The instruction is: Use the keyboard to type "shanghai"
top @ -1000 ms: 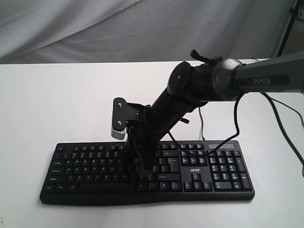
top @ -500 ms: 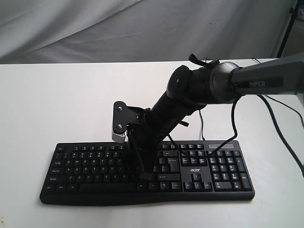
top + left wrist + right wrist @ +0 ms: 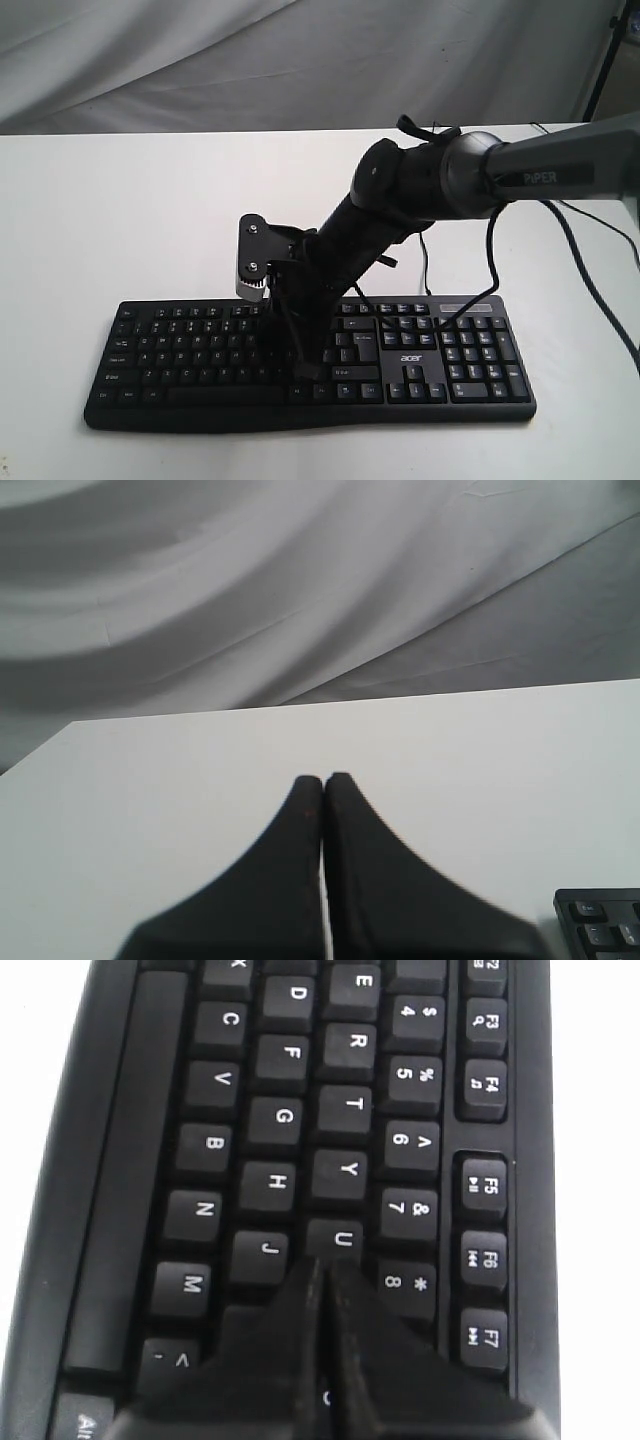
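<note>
Exterior view
- Keyboard: you'll find the keyboard point(image 3: 180, 345) in the lower middle of the frame, lying flat on the white counter point(image 3: 120, 200), number pad at its right end.
- Right arm: the right arm point(image 3: 560, 165) enters from the right edge, passes above the number pad and slants down to the middle of the keys. It hides the keys behind it from you.
- Right jaws: pressed together and empty, tips down among the keys well left of the enter block. You cannot tell contact from here.
- Around: a thin black cable point(image 3: 425, 262) leaves the keyboard's back edge under the arm. A grey cloth point(image 3: 200, 60) spans the top, and a dark pole point(image 3: 604, 60) stands at the upper right.

Left wrist view
- Left jaws: closed tip to tip, holding nothing, over bare counter point(image 3: 150, 780).
- Keyboard: only one corner point(image 3: 600, 925) shows, well apart from the tips.

Right wrist view
- Right jaws: shut with no gap, empty. The fingertips point(image 3: 300, 1295) meet at the edge of the U key point(image 3: 338, 1238), between J and 8.
- Obstruction: the fingers cover the keys beneath them.
- Keyboard: its keys point(image 3: 250, 1110) fill your view.
</note>
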Tool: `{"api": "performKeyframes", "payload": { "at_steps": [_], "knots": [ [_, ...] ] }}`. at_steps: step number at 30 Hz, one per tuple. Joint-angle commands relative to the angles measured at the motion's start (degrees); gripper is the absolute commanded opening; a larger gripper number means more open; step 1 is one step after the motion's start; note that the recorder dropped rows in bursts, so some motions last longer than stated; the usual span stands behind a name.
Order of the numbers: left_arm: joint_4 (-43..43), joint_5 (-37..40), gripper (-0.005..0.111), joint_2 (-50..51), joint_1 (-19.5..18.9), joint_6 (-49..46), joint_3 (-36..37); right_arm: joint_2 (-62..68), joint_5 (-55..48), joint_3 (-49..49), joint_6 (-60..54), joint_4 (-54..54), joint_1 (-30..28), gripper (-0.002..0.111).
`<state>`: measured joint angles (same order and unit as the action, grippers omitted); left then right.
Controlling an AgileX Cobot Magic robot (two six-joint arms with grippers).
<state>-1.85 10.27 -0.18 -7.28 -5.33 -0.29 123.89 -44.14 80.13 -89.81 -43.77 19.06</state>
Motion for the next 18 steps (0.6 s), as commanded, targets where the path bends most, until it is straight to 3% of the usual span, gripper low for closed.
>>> {"api": "performKeyframes", "payload": {
  "at_steps": [1, 18],
  "knots": [
    [0.0, -0.3, 0.001, 0.2, 0.2, 0.2, 0.3, 0.5, 0.5, -0.4, -0.6, 1.2, -0.2, 0.000],
    [0.0, -0.3, 0.001, 0.2, 0.2, 0.2, 0.3, -4.6, -1.3, -0.4, 0.5, -1.1, -0.2, 0.000]
  ]
}}
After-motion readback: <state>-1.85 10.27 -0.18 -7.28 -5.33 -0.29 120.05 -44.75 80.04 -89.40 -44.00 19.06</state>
